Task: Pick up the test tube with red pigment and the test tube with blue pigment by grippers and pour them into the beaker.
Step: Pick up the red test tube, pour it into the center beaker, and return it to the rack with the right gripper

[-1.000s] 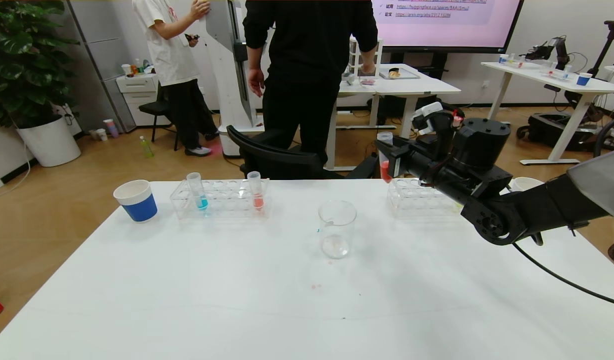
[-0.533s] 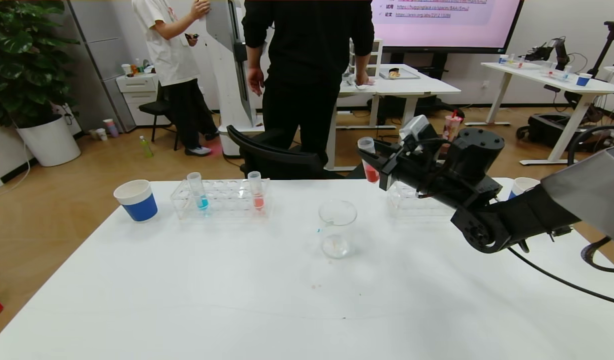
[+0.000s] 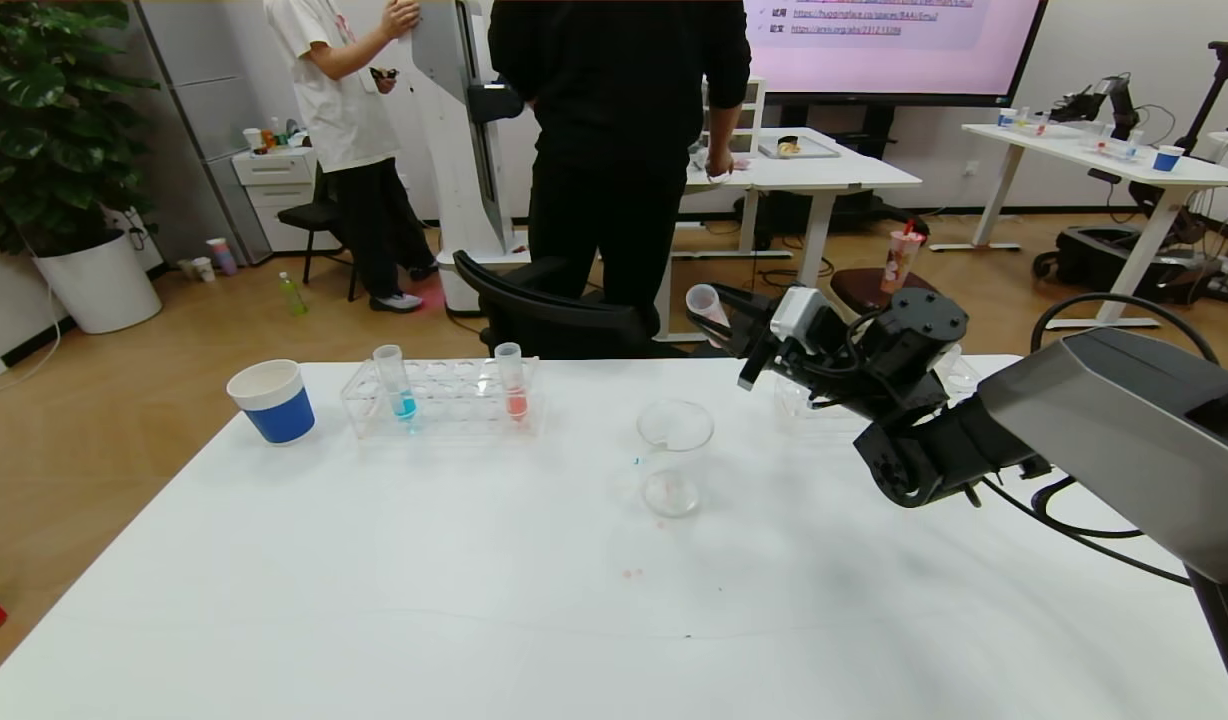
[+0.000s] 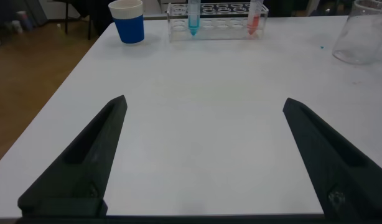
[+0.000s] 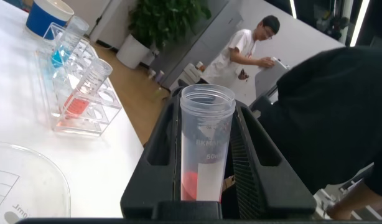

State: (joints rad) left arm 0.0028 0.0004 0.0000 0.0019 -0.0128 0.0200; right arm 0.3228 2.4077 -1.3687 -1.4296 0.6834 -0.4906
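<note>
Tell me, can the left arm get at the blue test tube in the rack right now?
Probably yes. The left gripper is open and holds nothing, and bare table lies between it and the test tube with blue pigment, which stands upright in the rack. The right gripper is busy beyond the beaker.

Wood floor [image 3: 154, 330] runs behind the white table [image 3: 474, 600]. Beyond the table's far edge, a black chair [image 3: 544, 315]; well left of it, a potted plant [image 3: 54, 130]; behind, a pink screen [image 3: 884, 45] glows above a white desk [image 3: 804, 175].
</note>
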